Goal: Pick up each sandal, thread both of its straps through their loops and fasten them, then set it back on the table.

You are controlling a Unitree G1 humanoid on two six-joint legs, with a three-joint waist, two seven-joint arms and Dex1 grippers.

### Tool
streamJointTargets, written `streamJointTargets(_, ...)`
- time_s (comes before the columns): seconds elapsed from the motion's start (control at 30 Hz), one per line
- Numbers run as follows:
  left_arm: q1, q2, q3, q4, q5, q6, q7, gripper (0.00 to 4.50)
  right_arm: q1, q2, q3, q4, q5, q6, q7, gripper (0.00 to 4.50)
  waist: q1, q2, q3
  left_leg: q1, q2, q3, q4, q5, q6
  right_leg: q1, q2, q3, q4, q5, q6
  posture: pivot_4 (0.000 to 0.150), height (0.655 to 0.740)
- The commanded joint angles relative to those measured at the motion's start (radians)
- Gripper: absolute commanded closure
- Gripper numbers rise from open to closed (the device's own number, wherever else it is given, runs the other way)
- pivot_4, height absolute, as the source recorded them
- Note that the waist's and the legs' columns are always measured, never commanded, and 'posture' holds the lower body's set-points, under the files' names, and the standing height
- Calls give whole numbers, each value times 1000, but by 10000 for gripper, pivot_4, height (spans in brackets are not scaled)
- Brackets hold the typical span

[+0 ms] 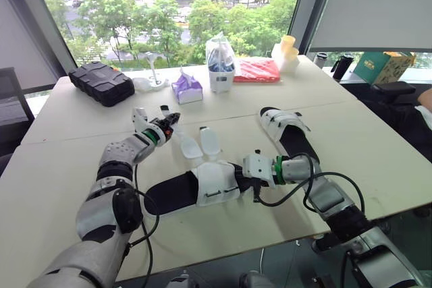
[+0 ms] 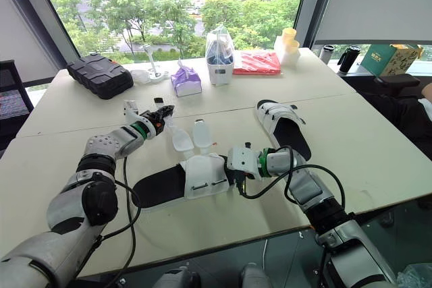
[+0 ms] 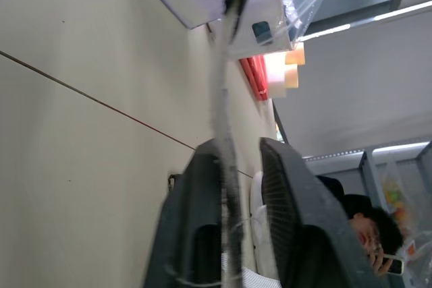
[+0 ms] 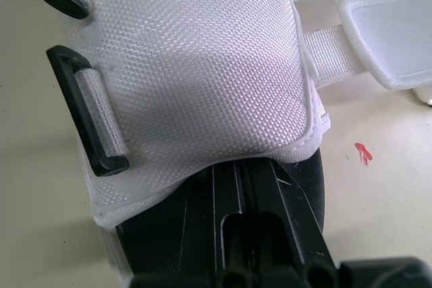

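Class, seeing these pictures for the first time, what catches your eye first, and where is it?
The near sandal lies by the front edge of the table, its white upper unfastened and two straps splayed out; the right gripper is shut on its side, and the left gripper sits at the strap tips. A second sandal lies further back on the right, and a black case sits far left by the window.

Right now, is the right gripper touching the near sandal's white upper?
Touching. Right wrist view: the white upper lies directly on the right gripper, covering its fingertips.
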Motion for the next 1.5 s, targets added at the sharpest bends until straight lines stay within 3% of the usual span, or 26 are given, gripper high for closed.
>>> streamJointTargets(0.03, -23, 23, -32, -69, 4, 37, -65, 44361, -4, -6, 2, -1, -19, 5, -2, 45000, 0, 0, 0, 0, 0, 0, 0, 0, 0, 0, 0, 0, 0, 0, 0, 1500, 7400)
streamJointTargets(0.2, 90, 20, -274, -536, -2, 179, -280, 44361, -1, -7, 2, -2, -18, 5, 0, 45000, -2, 0, 1, -1, 0, 0, 0, 0, 0, 0, 0, 1, 0, 0, 0, 1500, 7400)
streamJointTargets(0.3, 168, 56, -434, -837, 40, 131, -393, 44361, 0, -9, 4, -2, -19, 4, 3, 45000, -2, 0, 1, -1, 0, 0, -1, 0, 0, -1, 0, 2, 0, 0, 0, 1500, 7400)
streamJointTargets(0.37, 233, 109, -556, -1016, 106, 4, -528, 44361, 0, -11, 5, 0, -19, 2, 5, 45000, -2, 0, 1, -1, 0, 1, -1, 0, -1, -1, -2, 3, 0, 0, 0, 1500, 7400)
streamJointTargets(0.43, 314, 185, -709, -1153, 258, -244, -679, 44361, 1, -12, 8, 1, -20, -1, 8, 45000, -3, 1, 0, -1, 0, 1, -2, -1, -2, -2, -3, 4, 0, 0, -1, 1500, 7400)
streamJointTargets(0.57, 391, 242, -871, -1161, 473, -689, -837, 44361, 0, -13, 16, 10, -25, -12, 13, 45000, 1, 2, 0, 0, 0, 3, -3, -1, -2, -2, -4, 4, -1, -4, -8, 1500, 7400)
streamJointTargets(0.77, 408, 254, -957, -1005, 579, -1163, -989, 44361, -4, -7, 23, 22, -29, -22, 21, 45000, 1, 2, 0, -1, 1, 3, -2, 0, 1, -2, -5, 4, -1, -6, -12, 1500, 7400)
streamJointTargets(1.0, 396, 271, -1000, -866, 591, -1417, -1061, 44361, -8, -3, 26, 28, -32, -27, 29, 45000, 1, 2, 0, -1, 1, 3, -2, 0, 3, -3, -5, 4, -1, -7, -13, 1500, 7400)
streamJointTargets(1.13, 344, 215, -946, -818, 619, -1473, -945, 30781, -9, 0, 30, 36, -38, -32, 30, 45000, 2, 2, 0, -1, 1, 3, -2, 0, 3, -3, -5, 3, -1, -7, -12, 1500, 7400)
streamJointTargets(1.33, 296, 212, -889, -875, 593, -1426, -839, 256, -18, 8, 32, 53, -43, -43, 34, 45000, -1, 2, 0, -1, 1, 3, -1, 0, 3, -2, -3, 2, 0, -5, -9, 1500, 7400)
streamJointTargets(1.5, 257, 251, -811, -1004, 473, -1083, -765, 256, -37, 19, 34, 78, -44, -54, 33, 45000, -3, 1, 0, -1, 2, 2, 0, 0, 3, -2, 1, 2, 2, -4, -7, 1500, 7400)
